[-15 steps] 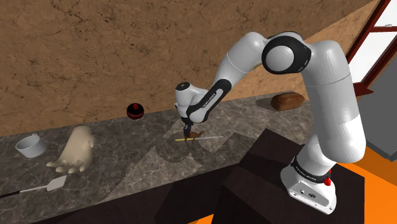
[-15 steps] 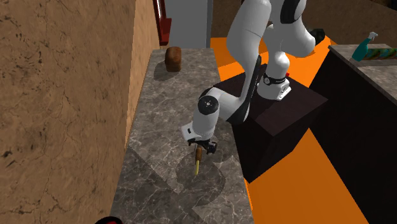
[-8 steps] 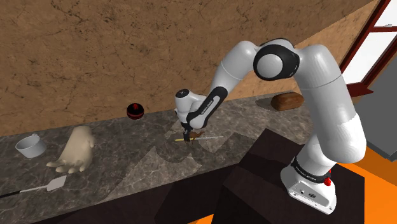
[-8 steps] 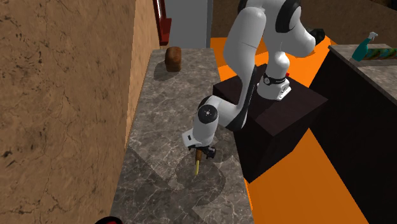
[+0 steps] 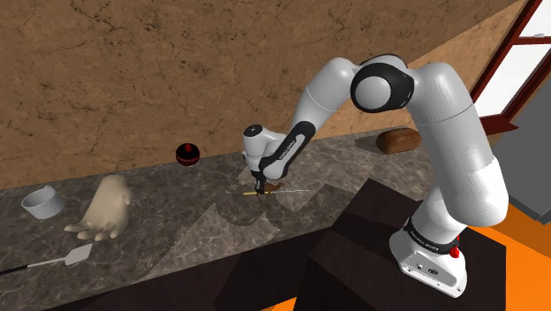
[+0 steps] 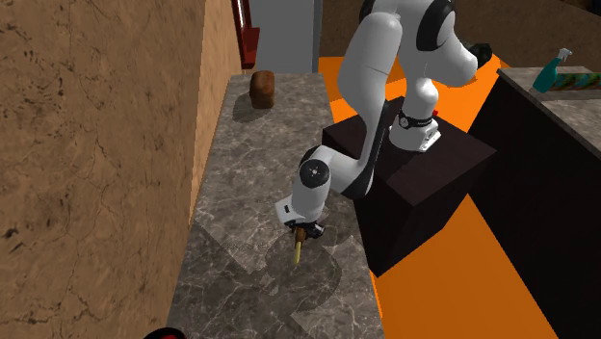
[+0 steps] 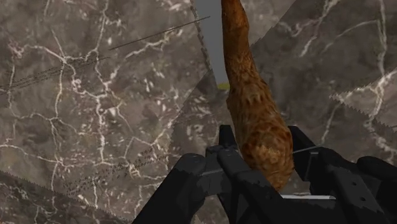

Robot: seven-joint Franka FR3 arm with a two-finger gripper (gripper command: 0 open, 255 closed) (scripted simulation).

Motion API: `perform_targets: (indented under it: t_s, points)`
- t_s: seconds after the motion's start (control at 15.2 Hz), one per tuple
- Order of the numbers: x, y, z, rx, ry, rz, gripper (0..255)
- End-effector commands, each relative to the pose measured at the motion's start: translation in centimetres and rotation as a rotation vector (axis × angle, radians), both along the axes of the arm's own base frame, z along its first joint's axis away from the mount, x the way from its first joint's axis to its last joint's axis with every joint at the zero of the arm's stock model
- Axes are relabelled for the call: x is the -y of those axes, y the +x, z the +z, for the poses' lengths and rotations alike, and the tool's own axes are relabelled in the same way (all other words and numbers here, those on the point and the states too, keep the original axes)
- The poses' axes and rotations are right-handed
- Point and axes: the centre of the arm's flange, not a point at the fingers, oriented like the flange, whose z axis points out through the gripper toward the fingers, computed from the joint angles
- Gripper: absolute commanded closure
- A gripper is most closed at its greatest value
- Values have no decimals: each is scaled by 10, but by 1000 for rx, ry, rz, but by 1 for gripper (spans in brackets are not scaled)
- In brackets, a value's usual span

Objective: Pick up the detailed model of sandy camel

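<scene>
Where the arm (image 5: 388,88) reaches low to the marble counter (image 5: 194,221) | pincer (image 7: 261,140) clamped around mottled brown camel model (image 7: 245,76)

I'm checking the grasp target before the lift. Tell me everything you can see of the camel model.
The camel model looks orange-brown with darker mottling. In the wrist view it is long, thick near the hand and tapering away from it; legs and head cannot be made out. It lies on the grey marbled counter, next to a thin grey strip. The two black fingers appear to clasp its thick end from both sides.
</scene>
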Motion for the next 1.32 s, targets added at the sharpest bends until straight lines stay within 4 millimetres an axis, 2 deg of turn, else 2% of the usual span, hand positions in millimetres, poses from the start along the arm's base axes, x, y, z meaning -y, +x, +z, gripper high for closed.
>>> perform_targets:
  t_s: [0.0,0.13,1.12,1.25]
  points:
    - [0,-2,-2,-6,-1,0,255]
    - [0,-1,-2,-6,-1,-1,255]
    - [0,-1,78,-6,-1,-1,255]
    - [0,-1,78,-6,-1,-1,255]
